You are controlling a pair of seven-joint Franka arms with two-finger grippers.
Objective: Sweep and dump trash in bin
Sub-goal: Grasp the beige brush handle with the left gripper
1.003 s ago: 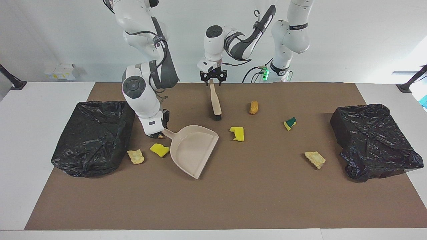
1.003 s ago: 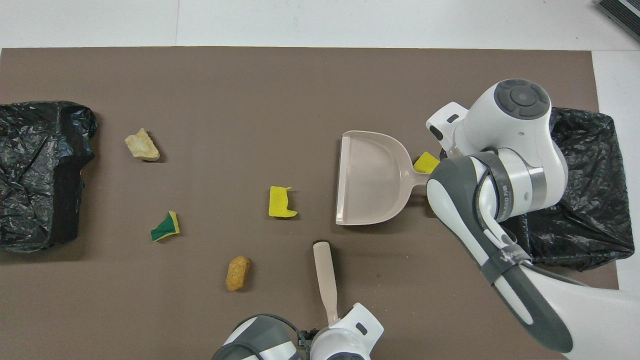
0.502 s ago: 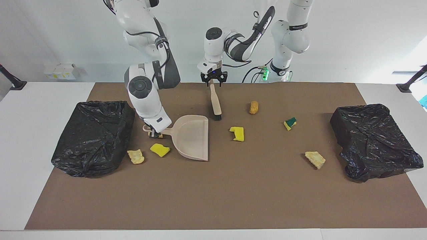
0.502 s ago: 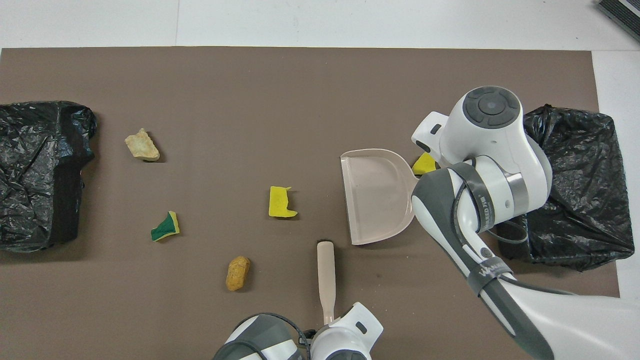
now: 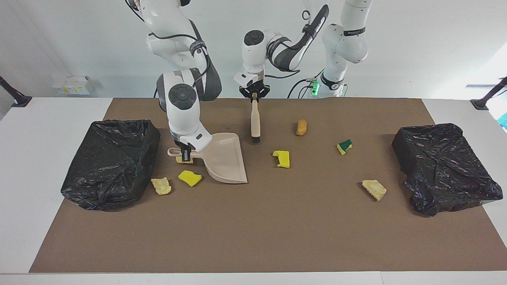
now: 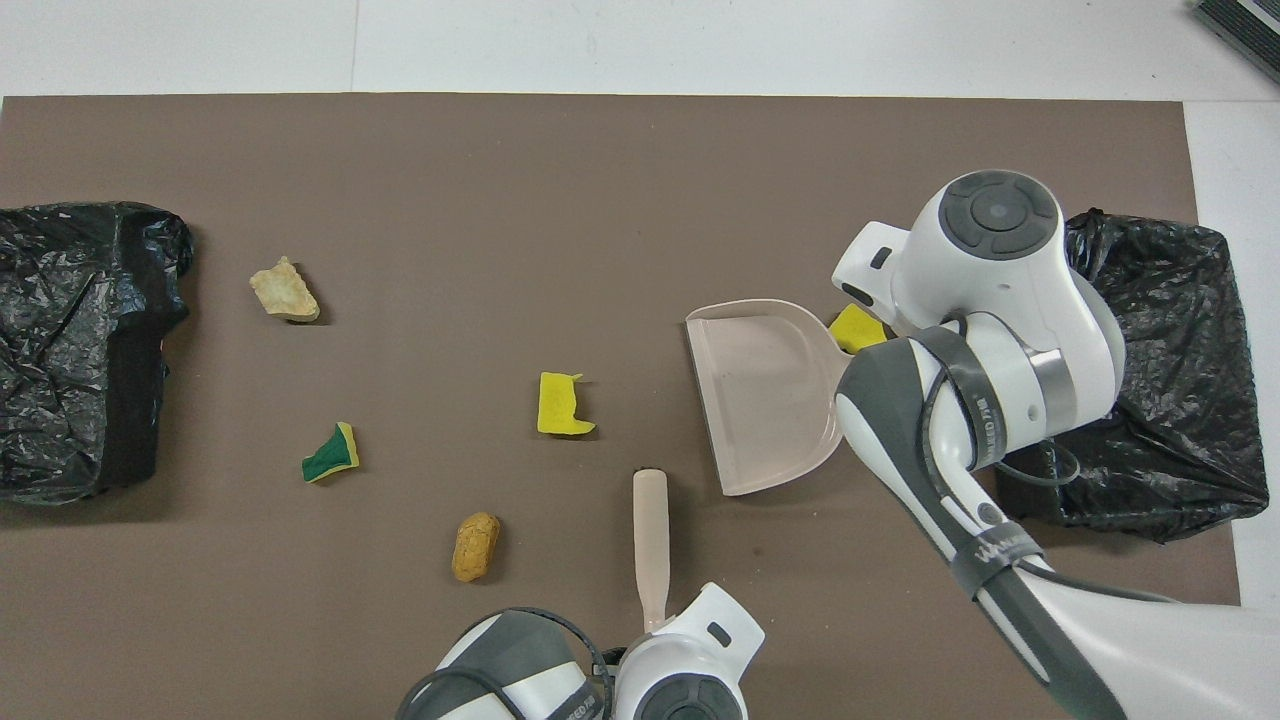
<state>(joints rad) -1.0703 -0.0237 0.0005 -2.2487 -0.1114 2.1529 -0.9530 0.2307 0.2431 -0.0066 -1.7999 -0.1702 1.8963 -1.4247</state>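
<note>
The left arm comes in from its base, bends at a raised elbow and drops its wrist straight down, so the left gripper point(image 5: 254, 95) points at the worktop point(image 5: 23, 166) and is closed on the top end of the brush point(image 5: 255, 120) handle. The brush leans well over, its black bristles down on the brown mat point(image 5: 253, 229), just beside the dustpan point(image 5: 225, 158) on the side nearer the robots.

The right arm folds down steeply, its round wrist joint facing the facing camera. The right gripper point(image 5: 185, 152) is clamped on the dustpan handle. The pan's open mouth faces the left arm's end of the worktop.

The trash lies scattered around the dustpan. A tan chunk point(image 5: 184, 160) sits right under the dustpan handle, touching the right gripper's tips. A yellow sponge piece point(image 5: 190, 177) and a pale crusty chunk point(image 5: 161, 185) lie between the dustpan and the black-bagged bin point(image 5: 111, 170) at the right arm's end. Toward the left arm's end from the dustpan lie a yellow notched piece point(image 5: 281, 158), a brown oblong chunk point(image 5: 302, 127), a green-and-yellow scrap point(image 5: 344, 146) and another pale chunk point(image 5: 374, 189), the last near the second bagged bin point(image 5: 443, 166).

Lettering on the arm bands is too small to read.
</note>
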